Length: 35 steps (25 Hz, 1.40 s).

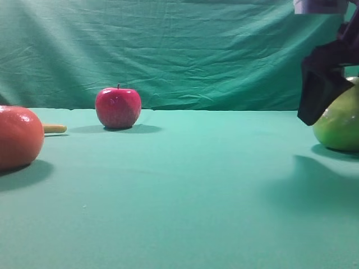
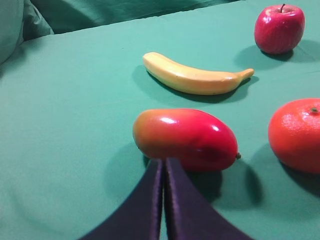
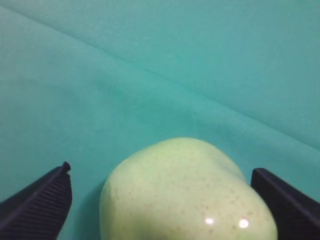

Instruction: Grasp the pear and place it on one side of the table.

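The pear (image 1: 340,126) is glossy yellow-green and rests on the teal table (image 1: 185,190) at the far right edge of the exterior view. My right gripper (image 1: 315,95) hangs over its left upper side. In the right wrist view the pear (image 3: 187,197) sits between the two dark fingers (image 3: 42,200), with a clear gap on the left and a narrow one on the right, so my right gripper (image 3: 160,171) is open and straddles it. My left gripper (image 2: 164,165) is shut, with its fingertips just in front of a red-orange mango (image 2: 185,139). It holds nothing.
A red apple (image 1: 118,107) stands at the back left. A large orange-red round fruit (image 1: 17,137) sits at the left edge, and a banana (image 2: 195,77) lies behind the mango. The wrinkled green curtain (image 1: 185,50) closes off the back.
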Tool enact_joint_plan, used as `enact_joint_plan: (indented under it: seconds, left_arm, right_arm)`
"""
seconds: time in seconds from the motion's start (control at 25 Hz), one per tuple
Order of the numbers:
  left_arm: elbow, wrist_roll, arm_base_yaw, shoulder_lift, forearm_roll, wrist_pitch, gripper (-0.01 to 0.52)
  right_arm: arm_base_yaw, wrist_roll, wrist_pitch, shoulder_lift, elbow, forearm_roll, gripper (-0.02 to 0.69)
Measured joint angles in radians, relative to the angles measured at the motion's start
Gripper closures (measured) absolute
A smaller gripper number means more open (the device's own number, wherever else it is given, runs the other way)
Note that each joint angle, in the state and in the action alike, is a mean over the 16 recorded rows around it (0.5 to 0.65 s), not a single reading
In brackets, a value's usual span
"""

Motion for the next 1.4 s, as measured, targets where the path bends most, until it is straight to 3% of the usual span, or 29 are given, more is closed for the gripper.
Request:
enact_joint_plan:
  seconds: [0.24,0.44,0.6,1.08,1.2,1.4]
  left_arm:
    - [0.0,0.0,0.0,0.0,0.0,0.0,0.514]
    - [0.0,0.0,0.0,0.0,0.0,0.0,0.514]
    - [0.0,0.0,0.0,0.0,0.0,0.0,0.514]
    - [0.0,0.0,0.0,0.0,0.0,0.0,0.514]
    - [0.0,0.0,0.0,0.0,0.0,0.0,0.514]
    - [0.0,0.0,0.0,0.0,0.0,0.0,0.514]
  right_arm:
    - [0.0,0.001,0.042,-0.095,0.0,0.01,0.021]
    - [0.0,0.002,0.089,-0.232,0.0,0.017,0.045]
    - [0.0,0.012,0.159,-0.368,0.0,0.019,0.157]
    - [0.0,0.093,0.446,-0.874,0.027,0.023,0.612]
    - [0.0,0.111,0.49,-1.009,0.046,0.026,0.656]
    - [0.0,0.125,0.544,-1.213,0.078,0.035,0.665]
